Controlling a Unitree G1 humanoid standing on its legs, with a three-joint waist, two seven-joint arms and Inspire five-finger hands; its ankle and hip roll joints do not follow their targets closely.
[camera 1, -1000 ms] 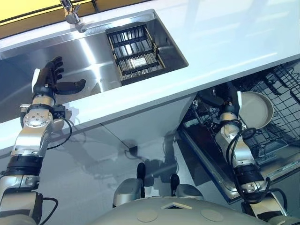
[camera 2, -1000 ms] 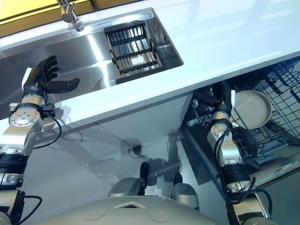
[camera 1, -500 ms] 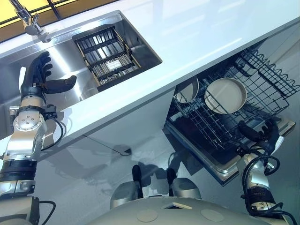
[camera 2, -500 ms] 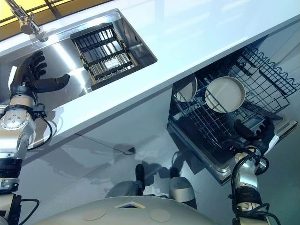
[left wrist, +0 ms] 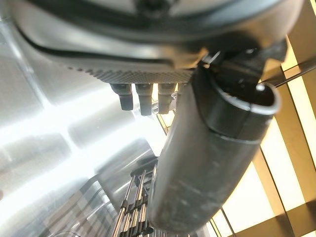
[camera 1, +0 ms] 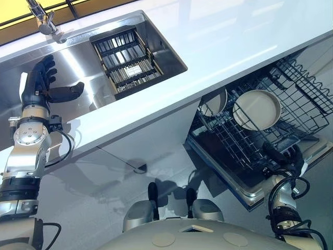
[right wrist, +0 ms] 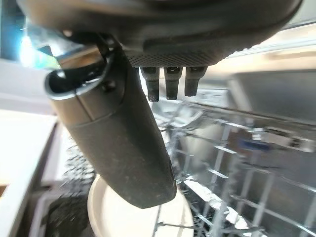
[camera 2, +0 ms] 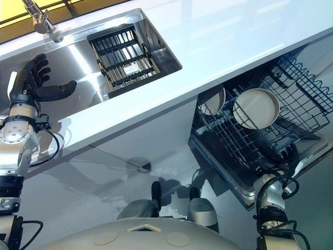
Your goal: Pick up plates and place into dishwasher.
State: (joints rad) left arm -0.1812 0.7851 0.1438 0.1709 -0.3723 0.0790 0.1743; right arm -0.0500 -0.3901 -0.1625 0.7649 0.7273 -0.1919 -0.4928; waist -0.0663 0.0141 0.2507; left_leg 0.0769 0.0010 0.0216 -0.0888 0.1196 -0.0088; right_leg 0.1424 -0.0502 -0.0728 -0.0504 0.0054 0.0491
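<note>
A large cream plate (camera 1: 256, 109) stands on edge in the pulled-out dishwasher rack (camera 1: 307, 99), with a smaller pale plate (camera 1: 213, 102) upright beside it, nearer the counter. My right hand (camera 1: 284, 156) hovers low by the front edge of the open dishwasher door, apart from both plates. In the right wrist view its fingers (right wrist: 168, 81) are straight and hold nothing, and the cream plate (right wrist: 133, 212) shows past the thumb. My left hand (camera 1: 39, 86) is open over the steel sink (camera 1: 93, 83), with its thumb spread and nothing in it.
A black dish rack (camera 1: 127, 60) sits in the sink's right half, and a faucet (camera 1: 47, 22) rises behind it. The white countertop (camera 1: 234, 36) overhangs the dishwasher. The lowered dishwasher door (camera 1: 244, 182) juts out toward my right side.
My right hand has moved away from the cream plate and drawn back out of the rack to the door's front edge. The plate stays upright in the rack. The camera shifted.
</note>
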